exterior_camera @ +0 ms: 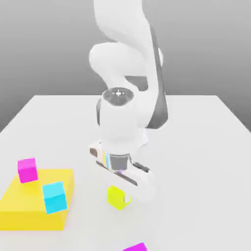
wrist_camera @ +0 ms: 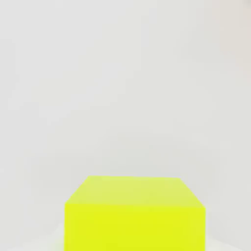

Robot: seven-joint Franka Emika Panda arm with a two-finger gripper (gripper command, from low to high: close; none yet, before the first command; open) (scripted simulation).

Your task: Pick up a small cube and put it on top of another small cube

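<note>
Gripper is clamped down on the lime cube mid-table, with the yellow block at its 9 o'clock carrying magenta and cyan cubes.

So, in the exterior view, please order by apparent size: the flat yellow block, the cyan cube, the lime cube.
1. Flat yellow block, clearly largest.
2. Cyan cube.
3. Lime cube.
</note>
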